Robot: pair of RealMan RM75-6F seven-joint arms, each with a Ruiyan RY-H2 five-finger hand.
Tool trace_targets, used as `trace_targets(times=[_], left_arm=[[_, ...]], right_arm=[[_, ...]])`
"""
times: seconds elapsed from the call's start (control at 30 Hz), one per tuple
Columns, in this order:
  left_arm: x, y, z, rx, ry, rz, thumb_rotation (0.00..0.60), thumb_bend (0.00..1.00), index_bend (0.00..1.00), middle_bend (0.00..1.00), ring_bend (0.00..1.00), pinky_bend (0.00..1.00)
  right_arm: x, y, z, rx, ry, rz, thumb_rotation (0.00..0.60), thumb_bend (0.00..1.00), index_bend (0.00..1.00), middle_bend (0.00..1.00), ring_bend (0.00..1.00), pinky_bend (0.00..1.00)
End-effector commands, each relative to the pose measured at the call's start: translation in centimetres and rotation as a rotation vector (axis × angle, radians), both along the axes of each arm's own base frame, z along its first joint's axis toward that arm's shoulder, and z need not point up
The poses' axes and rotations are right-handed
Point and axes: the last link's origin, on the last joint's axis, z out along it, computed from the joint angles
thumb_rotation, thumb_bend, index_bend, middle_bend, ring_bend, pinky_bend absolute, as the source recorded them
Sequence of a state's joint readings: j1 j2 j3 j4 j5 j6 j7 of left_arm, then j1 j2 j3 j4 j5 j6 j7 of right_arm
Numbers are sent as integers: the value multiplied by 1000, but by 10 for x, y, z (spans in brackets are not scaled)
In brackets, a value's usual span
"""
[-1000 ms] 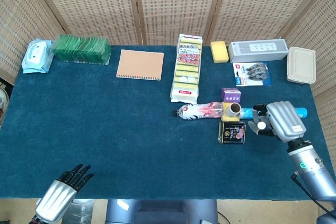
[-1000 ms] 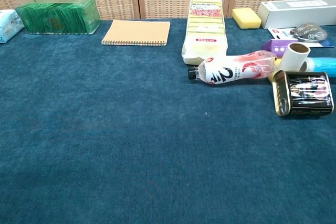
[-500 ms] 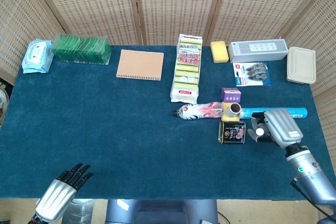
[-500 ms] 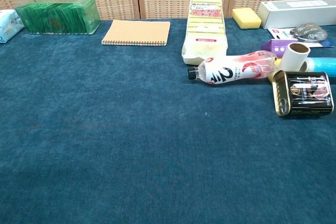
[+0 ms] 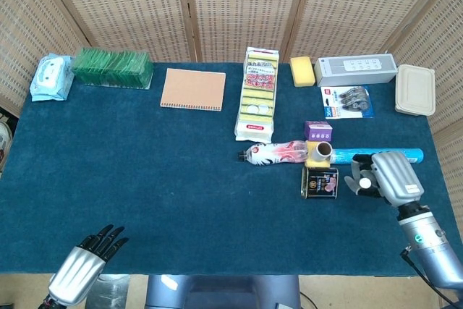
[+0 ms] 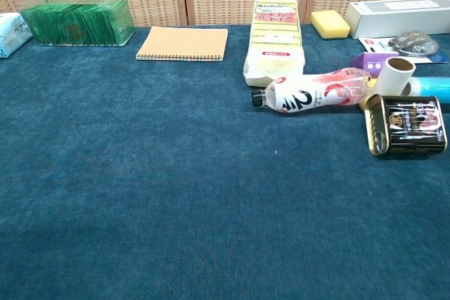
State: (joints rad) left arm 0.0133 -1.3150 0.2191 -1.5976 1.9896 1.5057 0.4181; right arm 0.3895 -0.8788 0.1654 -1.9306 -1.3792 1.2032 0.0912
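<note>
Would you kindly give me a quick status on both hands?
Right hand empty, fingers apart, beside the black tin, not touching. Left hand idle at the table's near edge. Bottle lies behind the tin.

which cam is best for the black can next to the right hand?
Chest view. The black can lies on its side close to the lens, with the label and one end showing clearly. Head view shows it small from above, but adds the right hand just beside it, apparently not touching.
</note>
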Motion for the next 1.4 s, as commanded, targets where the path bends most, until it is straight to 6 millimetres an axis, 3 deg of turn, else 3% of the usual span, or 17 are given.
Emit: trace_targets(times=[0.03, 0.13, 0.23, 0.33, 0.47, 0.6, 0.67, 0.77, 0.8, 0.9, 1.0, 1.07, 1.13, 1.23, 1.3, 1.4], left_arm=[[1, -3, 1, -10, -8, -9, 600, 281, 221, 178, 158, 393], [1, -3, 3, -2, -12, -13, 600, 280, 220, 178, 158, 393], [0, 1, 3, 4, -11, -2, 600, 281, 221, 178, 158, 393], [-1, 3, 2, 11, -7, 2, 600, 280, 221, 178, 158, 393], [1, -2, 0, -1, -3, -5, 600, 281, 220, 178, 158, 393], [2, -5, 1, -14, -12, -16, 600, 280, 221, 178, 158, 393], [1, -3, 1, -8, -11, -14, 600, 281, 221, 178, 158, 393], [0, 2, 0, -7, -5, 0, 600, 281, 221, 178, 158, 393], [0, 3, -2, -5, 1, 3, 600, 280, 221, 177, 158, 394], [2, -3, -2, -19, -1, -10, 600, 280, 221, 177, 158, 394], [4, -6, 2, -24, -20, -28, 600, 280, 221, 178, 158, 394], [4, -6, 5, -15, -27, -31, 600, 280, 221, 178, 158, 393], [3, -3, 7, -2, -28, -28, 600, 281, 220, 178, 158, 394], [2, 1, 7, 12, -30, -11, 600, 281, 221, 178, 158, 394], [1, 2, 7, 26, -22, -5, 600, 281, 221, 178, 158, 393], [3, -4, 6, 10, -25, -21, 600, 281, 221, 178, 158, 393]], right_arm=[[24, -4, 12, -96, -37, 120, 600, 478, 803, 969, 1000, 1000], [25, -18, 6, -160, -36, 39, 600, 479, 805, 972, 1000, 1000], [21, 16, -23, 11, 63, 85, 600, 481, 805, 974, 1000, 1000], [20, 33, -26, 72, 87, 130, 600, 481, 805, 974, 1000, 1000], [29, 10, -6, -90, 3, 128, 600, 481, 805, 974, 1000, 1000], [25, -19, 5, -205, -11, 28, 600, 483, 806, 976, 1000, 1000], [22, -15, -1, -183, 30, 15, 600, 484, 806, 976, 1000, 1000], [20, 15, -27, 10, 126, 76, 600, 483, 806, 976, 1000, 1000], [29, 18, -23, 10, 106, 119, 600, 483, 806, 975, 1000, 1000], [40, -8, -2, -200, -25, 112, 600, 483, 806, 975, 1000, 1000], [33, -25, -5, -264, -38, 35, 600, 484, 805, 975, 1000, 1000], [28, -17, -17, -207, 37, 37, 600, 483, 805, 976, 1000, 1000], [22, 6, -37, -66, 120, 65, 600, 484, 805, 976, 1000, 1000], [21, 26, -39, 55, 121, 98, 600, 483, 806, 975, 1000, 1000], [25, 21, -29, 1, 80, 120, 600, 483, 806, 976, 1000, 1000], [28, -1, -17, -147, 12, 92, 600, 483, 805, 977, 1000, 1000]])
